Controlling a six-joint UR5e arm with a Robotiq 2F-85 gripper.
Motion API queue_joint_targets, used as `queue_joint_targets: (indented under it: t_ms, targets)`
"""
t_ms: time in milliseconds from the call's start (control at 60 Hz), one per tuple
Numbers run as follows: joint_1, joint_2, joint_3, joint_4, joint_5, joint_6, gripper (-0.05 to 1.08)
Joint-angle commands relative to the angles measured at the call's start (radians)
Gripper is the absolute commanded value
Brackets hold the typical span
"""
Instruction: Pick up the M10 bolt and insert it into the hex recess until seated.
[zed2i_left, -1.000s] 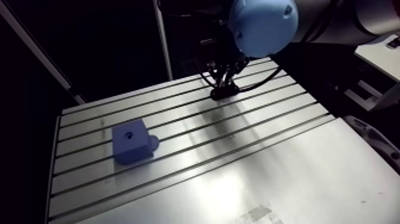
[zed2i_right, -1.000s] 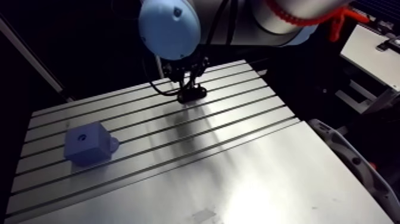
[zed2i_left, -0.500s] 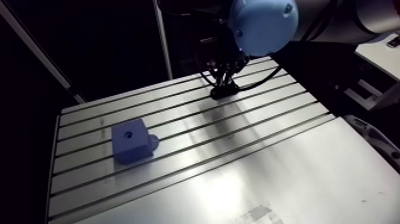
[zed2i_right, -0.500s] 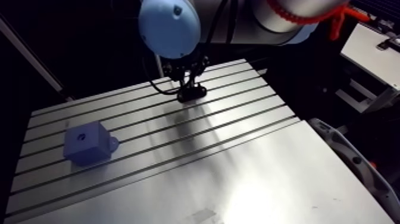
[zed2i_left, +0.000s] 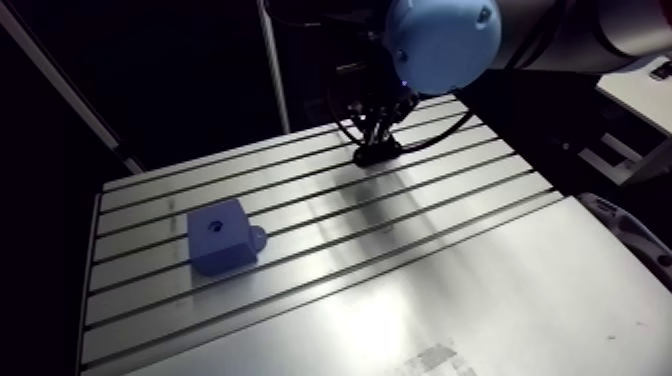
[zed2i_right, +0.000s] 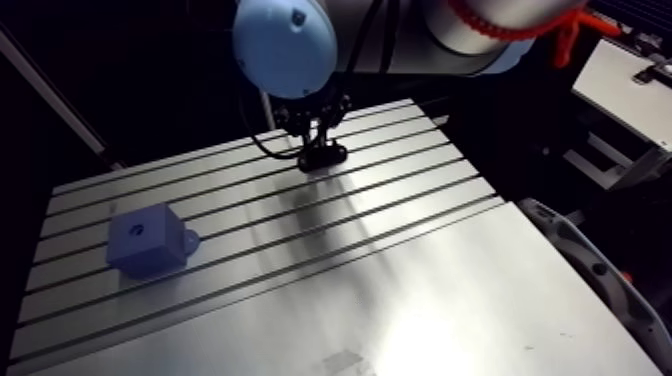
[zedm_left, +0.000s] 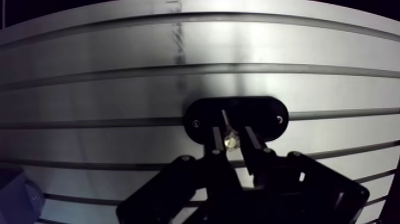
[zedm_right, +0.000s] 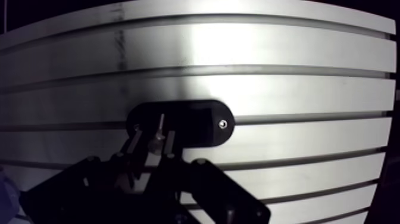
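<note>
Reading the arm view from the near edge outward, the near part of the slotted counter (zed2i_left: 480, 290) carries nothing for the task. Farther in, at about 9 o'clock from the counter's middle, sits a blue block (zed2i_left: 222, 237) with a small dark hole (zed2i_left: 212, 226) in its top face. I take that hole for the recess, though it is too small to show as hex. A rounded stub sticks out of the block's side at 3 o'clock. Nothing stands in the hole, so the insertion is not yet done.

Farthest off, at roughly 1 o'clock from the middle, the tool (zedm_left: 232, 134) is down on a black oval holder (zedm_left: 265, 116) lying on the counter, well apart from the block. In the wrist view the M10 bolt (zedm_left: 231, 142) shows as a small bright metal piece near the holder's middle, with a thin pale line rising from it that may be its shank. Little more of its form can be made out.

The two fingers (zedm_left: 215, 140) stand close on either side of the bolt with a visible gap, so I judge the tool not yet clamped on it, though the dark holder makes that hard to confirm.

The task looks to be at the pick-up. The grasp seems not yet made and the bolt is not lifted. The grasp, the lift, the carry toward 9 o'clock, the lining up over the hole and the pressing home all remain.
</note>
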Motion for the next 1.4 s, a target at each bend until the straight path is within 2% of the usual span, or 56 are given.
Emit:
queue_joint_targets:
  t_ms: [17, 733, 1083, 1167, 1267, 1300, 1400]
  targets:
    - [0.000, -0.001, 0.004, 0.000, 0.000, 0.000, 0.69]
    - [0.001, -0.019, -0.006, 0.000, -0.002, -0.002, 0.75]
    - [0.003, -0.083, -0.015, 0.006, 0.011, 0.000, 0.77]
    - [0.020, -0.113, -0.017, 0.019, 0.015, 0.005, 0.78]
    - [0.050, -0.147, -0.031, 0.067, 0.017, 0.006, 0.80]
    - [0.063, -0.176, -0.042, 0.106, 0.017, 0.005, 0.82]
    - [0.069, -0.220, -0.052, 0.145, 0.016, -0.007, 0.86]
